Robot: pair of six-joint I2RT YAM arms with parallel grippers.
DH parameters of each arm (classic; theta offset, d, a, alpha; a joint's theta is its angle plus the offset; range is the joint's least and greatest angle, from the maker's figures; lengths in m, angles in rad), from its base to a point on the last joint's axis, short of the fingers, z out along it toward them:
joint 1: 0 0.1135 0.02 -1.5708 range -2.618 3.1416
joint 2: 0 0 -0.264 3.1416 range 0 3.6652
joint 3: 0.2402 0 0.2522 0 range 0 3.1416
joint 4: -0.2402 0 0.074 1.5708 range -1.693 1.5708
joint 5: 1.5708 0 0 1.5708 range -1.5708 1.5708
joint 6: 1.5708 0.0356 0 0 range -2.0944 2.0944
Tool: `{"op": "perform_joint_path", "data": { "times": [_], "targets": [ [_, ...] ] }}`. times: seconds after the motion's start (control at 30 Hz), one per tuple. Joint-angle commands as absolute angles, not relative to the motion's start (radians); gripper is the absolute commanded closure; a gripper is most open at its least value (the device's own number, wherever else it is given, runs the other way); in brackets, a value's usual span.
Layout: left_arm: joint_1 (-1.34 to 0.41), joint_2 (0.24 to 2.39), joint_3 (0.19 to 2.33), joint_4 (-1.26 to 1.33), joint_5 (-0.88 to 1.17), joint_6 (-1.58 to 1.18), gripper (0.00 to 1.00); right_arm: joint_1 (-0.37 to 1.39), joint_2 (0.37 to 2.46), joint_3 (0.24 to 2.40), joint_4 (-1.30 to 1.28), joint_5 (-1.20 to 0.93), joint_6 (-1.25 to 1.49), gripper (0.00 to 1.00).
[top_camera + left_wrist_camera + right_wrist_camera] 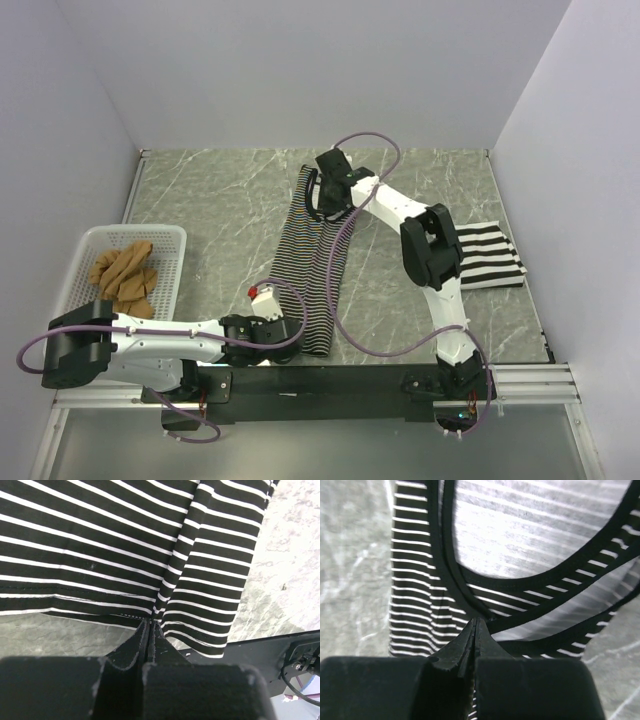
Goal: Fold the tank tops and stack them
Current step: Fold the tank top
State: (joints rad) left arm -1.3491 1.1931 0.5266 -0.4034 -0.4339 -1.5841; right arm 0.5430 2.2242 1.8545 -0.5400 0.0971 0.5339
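Observation:
The thin-striped tank top (315, 265) lies lengthwise down the middle of the table, folded into a narrow strip. My left gripper (292, 332) is shut on its near hem (125, 545), with the jaws pressed together at the fabric edge (150, 623). At the far end my right gripper (331, 207) is shut on the black-trimmed neck and straps (470, 587), its tips meeting at the trim (476, 620). A wide-striped tank top (490, 258) sits folded at the right. The tan-brown tank top (125, 272) lies crumpled in the basket.
The white mesh basket (130, 232) stands at the left edge of the grey marble table (220, 200). A black mounting rail (280, 650) runs along the near edge just beyond the hem. White walls close in on three sides.

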Motion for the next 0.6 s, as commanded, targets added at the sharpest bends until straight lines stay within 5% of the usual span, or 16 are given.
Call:
{"op": "perform_joint_path", "data": {
  "times": [0.0,0.13,0.37,0.53,0.57],
  "targets": [
    [-1.350,1.187,0.557,-0.456,-0.417,-1.594,1.00,0.543,2.256,1.910,-0.526,0.144,0.520,1.00],
    [-1.350,1.186,0.571,-0.472,-0.422,-1.588,0.99,0.543,2.264,1.901,-0.520,0.144,0.514,0.97],
    [-1.347,1.178,0.597,-0.494,-0.428,-1.562,0.99,0.543,2.220,1.879,-0.491,0.138,0.477,0.62],
    [-1.344,1.181,0.638,-0.544,-0.445,-1.548,0.84,0.538,2.166,1.885,-0.515,0.189,0.456,0.52],
    [-1.344,1.177,0.644,-0.557,-0.454,-1.540,0.75,0.534,2.152,1.878,-0.514,0.225,0.454,0.51]
  ]
}}
